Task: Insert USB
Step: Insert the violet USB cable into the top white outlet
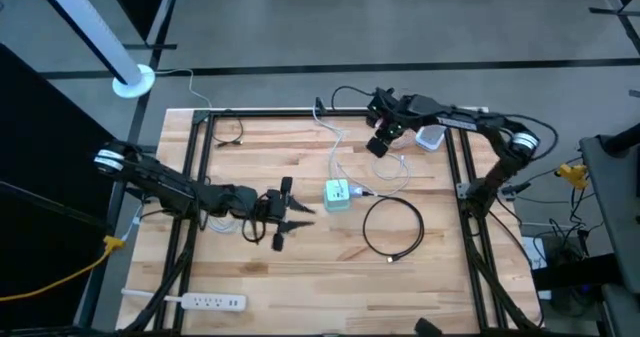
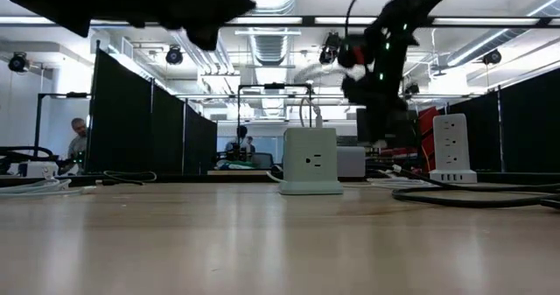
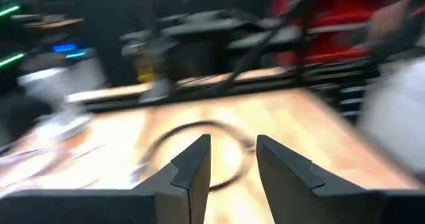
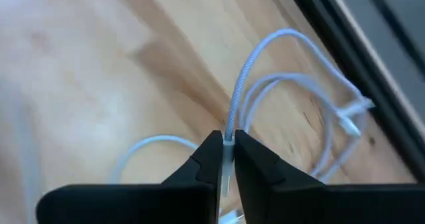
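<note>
Gripping: right gripper (image 4: 226, 159) has its fingers pressed together on the plug end of the white cable (image 4: 234, 111), which rises between the fingertips and loops away over the wood.
Right gripper position: toward the far side of the table (image 1: 300, 287), right of centre, above the cable's loose coils (image 1: 395, 172).
Left gripper (image 1: 285, 215): near the table's middle, just left of the charger block (image 1: 338, 194); fingers apart, nothing between them.
Charger block: pale cube, upright on the wood, between the two grippers.
Black cable (image 1: 392, 227): coiled just right of the block.
Power strip (image 1: 205, 301): white, at the near left edge.
</note>
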### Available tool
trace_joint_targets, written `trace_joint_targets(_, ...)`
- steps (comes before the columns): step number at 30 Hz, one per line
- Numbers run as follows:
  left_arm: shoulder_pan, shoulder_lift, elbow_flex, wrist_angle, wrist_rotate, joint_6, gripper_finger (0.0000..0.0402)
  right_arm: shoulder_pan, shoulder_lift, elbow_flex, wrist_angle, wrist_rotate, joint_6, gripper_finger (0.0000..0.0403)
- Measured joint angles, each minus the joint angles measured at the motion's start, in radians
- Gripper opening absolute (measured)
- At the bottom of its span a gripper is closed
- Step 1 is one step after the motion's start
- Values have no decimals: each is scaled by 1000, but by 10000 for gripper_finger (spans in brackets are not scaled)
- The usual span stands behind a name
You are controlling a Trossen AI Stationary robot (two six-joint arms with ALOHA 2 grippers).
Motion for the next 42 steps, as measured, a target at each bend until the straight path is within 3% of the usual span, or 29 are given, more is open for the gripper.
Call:
trace_joint_targets(3,8,55,8,-8,-199,13,104,84,-67,0,-45,-2,-84,4)
trace_joint_targets(5,26,86,25,-15,-245,14,105,149,-100,-1,-73,-3,-127,4)
trace_joint_targets(14,90,168,247,-129,-163,82,124,419,-165,-6,-87,9,-173,7)
trace_joint_targets(18,118,225,370,-242,-163,90,136,507,-163,-6,-90,92,-141,7)
trace_joint_targets(23,150,349,495,-298,-70,90,153,579,-163,-6,-95,225,-94,7)
trace_joint_targets(28,180,445,587,-367,-61,107,170,618,-164,-5,-101,235,-58,7)
trace_joint_targets(37,226,464,607,-347,-64,88,190,671,-164,-5,-113,235,-26,7)
trace_joint_targets(42,230,464,601,-343,-9,85,185,673,-163,-5,-106,242,-23,7)
